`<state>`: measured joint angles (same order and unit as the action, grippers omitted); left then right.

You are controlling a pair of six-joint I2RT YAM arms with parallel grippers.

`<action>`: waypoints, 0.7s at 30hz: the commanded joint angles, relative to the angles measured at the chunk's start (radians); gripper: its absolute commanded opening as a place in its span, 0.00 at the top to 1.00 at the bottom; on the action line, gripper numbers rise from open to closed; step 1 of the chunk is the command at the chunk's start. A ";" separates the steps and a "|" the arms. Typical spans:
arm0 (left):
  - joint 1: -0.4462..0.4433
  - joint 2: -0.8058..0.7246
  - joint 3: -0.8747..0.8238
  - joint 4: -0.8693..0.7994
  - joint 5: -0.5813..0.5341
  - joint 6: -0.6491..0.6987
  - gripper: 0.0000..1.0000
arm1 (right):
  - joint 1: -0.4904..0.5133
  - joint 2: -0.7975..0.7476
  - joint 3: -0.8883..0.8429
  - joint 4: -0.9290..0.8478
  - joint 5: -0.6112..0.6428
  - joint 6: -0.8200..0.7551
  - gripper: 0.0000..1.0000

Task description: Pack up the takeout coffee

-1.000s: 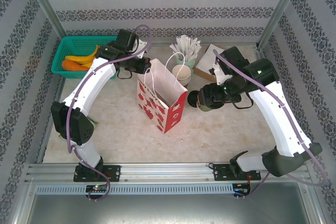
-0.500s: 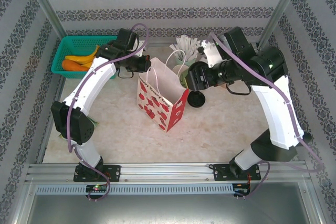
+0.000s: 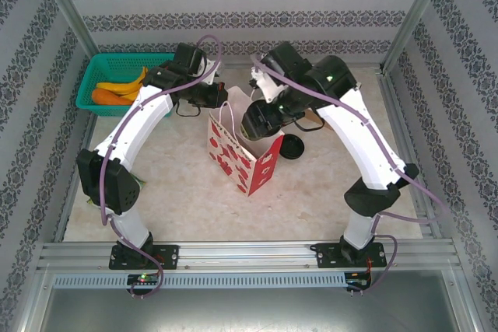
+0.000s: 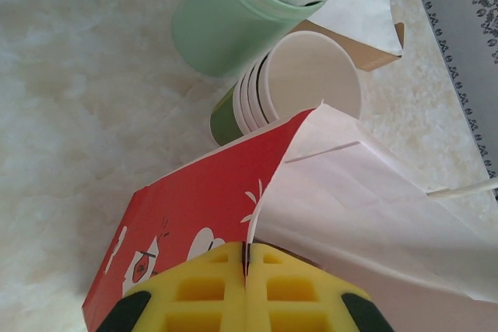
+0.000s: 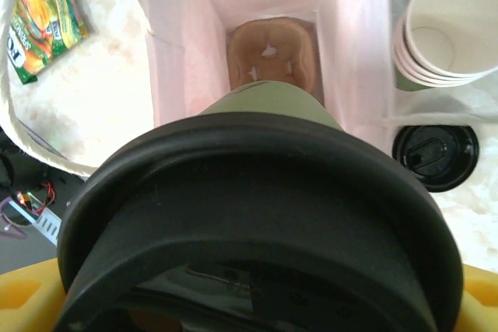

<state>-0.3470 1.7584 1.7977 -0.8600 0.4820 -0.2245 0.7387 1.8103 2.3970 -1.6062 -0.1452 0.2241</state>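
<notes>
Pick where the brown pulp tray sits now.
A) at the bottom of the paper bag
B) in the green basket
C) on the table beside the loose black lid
A: past the lidded cup, the pulp tray lies on the floor of the open paper bag.

Left arm (image 3: 144, 122) and right arm (image 3: 362, 134): white link shells, black joint housings, purple cable along each. Black bases. Fingers (image 4: 204, 297) yellow, with square recesses.
</notes>
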 commanded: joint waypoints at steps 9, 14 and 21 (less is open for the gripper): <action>-0.010 -0.106 -0.141 0.135 0.074 0.076 0.98 | 0.008 0.014 -0.151 0.166 -0.159 0.037 0.41; -0.010 -0.140 -0.161 0.147 0.089 0.092 0.97 | 0.006 -0.009 -0.251 0.242 -0.198 0.081 0.41; -0.008 -0.156 -0.174 0.153 0.079 0.108 0.97 | -0.012 -0.031 -0.326 0.253 -0.153 0.118 0.42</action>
<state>-0.3470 1.6348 1.6306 -0.7486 0.5461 -0.1455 0.7395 1.8214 2.0914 -1.3800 -0.2977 0.3077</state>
